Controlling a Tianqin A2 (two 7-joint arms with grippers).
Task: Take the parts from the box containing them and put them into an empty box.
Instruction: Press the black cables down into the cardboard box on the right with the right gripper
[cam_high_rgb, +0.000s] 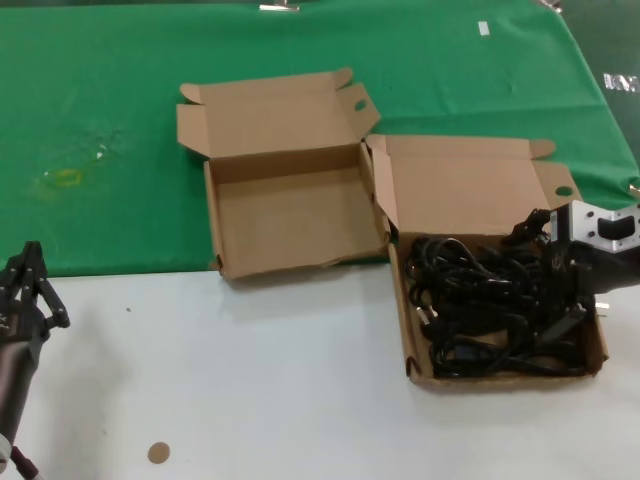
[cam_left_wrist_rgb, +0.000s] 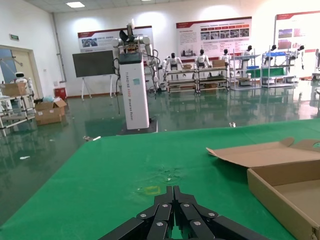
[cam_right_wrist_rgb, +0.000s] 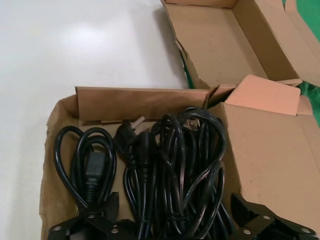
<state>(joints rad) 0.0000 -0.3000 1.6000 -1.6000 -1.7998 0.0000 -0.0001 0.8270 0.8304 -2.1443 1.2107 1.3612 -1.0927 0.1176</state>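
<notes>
The parts, black power cables (cam_high_rgb: 490, 300) with chunky plugs, lie tangled in the box containing them (cam_high_rgb: 410, 330) at the right, on the white table. My right gripper (cam_high_rgb: 556, 285) is down in that box at its right side. In the right wrist view its jaws (cam_right_wrist_rgb: 172, 212) are wide open, one finger on each side of a cable bundle (cam_right_wrist_rgb: 175, 160). The empty box (cam_high_rgb: 290, 215), with a bowed front wall, lies left of it and also shows in the right wrist view (cam_right_wrist_rgb: 220, 45). My left gripper (cam_high_rgb: 30, 290) is shut and empty at the lower left.
Both box lids (cam_high_rgb: 270, 115) lie open toward the far side on the green cloth (cam_high_rgb: 100, 120). A small brown disc (cam_high_rgb: 158, 453) lies on the white table near the front. The left wrist view shows the empty box's corner (cam_left_wrist_rgb: 290, 185).
</notes>
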